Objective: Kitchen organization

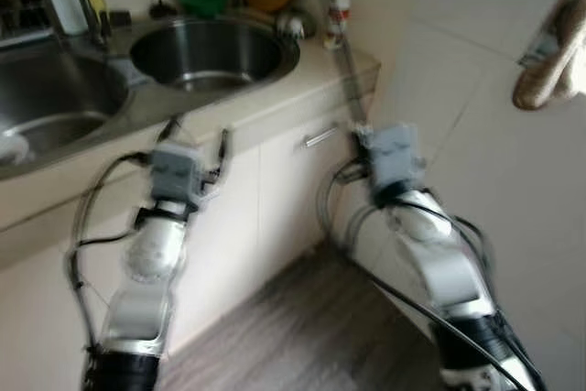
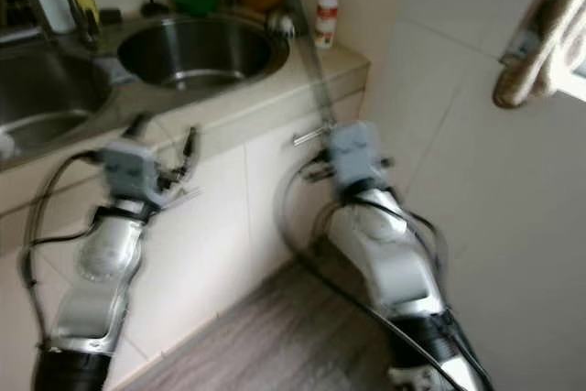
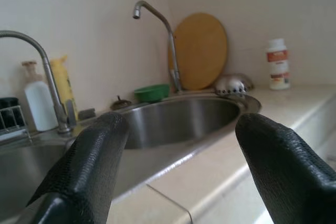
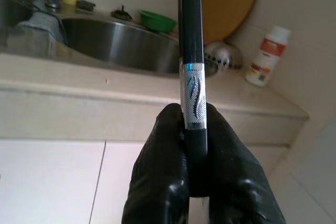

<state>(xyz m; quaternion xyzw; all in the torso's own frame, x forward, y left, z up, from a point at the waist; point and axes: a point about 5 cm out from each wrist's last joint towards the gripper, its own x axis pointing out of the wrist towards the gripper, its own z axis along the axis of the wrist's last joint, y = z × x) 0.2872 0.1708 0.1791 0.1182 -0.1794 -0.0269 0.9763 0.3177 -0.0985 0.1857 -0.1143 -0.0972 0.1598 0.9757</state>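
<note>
Right gripper (image 4: 194, 145) clamped around dark pole (image 4: 191, 35) held upright beside sink (image 4: 126, 45) for carrying; left gripper (image 3: 178, 145) spread, empty

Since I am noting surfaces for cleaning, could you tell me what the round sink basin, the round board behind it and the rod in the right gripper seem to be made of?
Round sink basin: looks like brushed stainless steel, grey with soft reflections.
Round board: probably wood or bamboo, matte warm tan.
Rod, clamped in the right gripper: dark and glossy with a patterned silvery band; metal or plastic, I cannot tell.
</note>
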